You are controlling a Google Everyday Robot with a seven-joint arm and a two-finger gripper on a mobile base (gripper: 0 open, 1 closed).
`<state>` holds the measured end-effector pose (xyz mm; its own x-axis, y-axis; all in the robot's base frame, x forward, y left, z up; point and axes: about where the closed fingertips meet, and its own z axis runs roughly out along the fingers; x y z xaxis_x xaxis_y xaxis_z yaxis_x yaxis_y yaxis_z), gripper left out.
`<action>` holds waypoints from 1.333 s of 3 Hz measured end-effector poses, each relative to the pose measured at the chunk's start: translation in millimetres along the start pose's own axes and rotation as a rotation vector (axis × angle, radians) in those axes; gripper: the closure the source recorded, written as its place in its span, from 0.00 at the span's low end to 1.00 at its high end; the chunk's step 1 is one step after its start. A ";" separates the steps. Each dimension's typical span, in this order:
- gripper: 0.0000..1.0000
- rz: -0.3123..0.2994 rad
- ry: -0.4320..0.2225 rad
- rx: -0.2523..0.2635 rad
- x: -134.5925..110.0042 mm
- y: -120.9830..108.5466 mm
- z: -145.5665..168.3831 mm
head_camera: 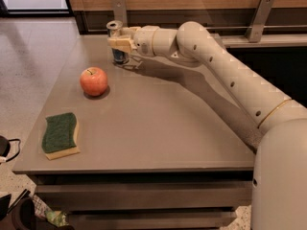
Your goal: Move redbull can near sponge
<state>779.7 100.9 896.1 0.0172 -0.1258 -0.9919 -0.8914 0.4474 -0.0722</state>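
Note:
The redbull can [115,28] stands tipped slightly left at the far left corner of the table [168,128]. Its silver top and blue base show; its middle is hidden behind my gripper. My gripper [120,44] reaches in from the right and sits at the can's middle, level with it. The sponge [60,134], dark green on top with a yellow base, lies flat near the table's front left corner, far from the can.
A red-orange apple [93,81] sits on the table between the can and the sponge. A wooden wall with metal brackets [259,17] runs behind the table. The table's left edge drops to the floor [33,56].

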 end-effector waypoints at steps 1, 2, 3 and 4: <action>1.00 0.000 0.000 -0.005 0.0 2.1 2.6; 1.00 0.000 0.000 -0.005 -0.1 2.1 2.5; 1.00 -0.016 0.013 0.015 -19.3 -0.3 -14.7; 1.00 -0.048 0.021 0.058 -48.5 3.0 -45.5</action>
<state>755.6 68.0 948.8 0.0489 -0.1670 -0.9847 -0.8621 0.4909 -0.1260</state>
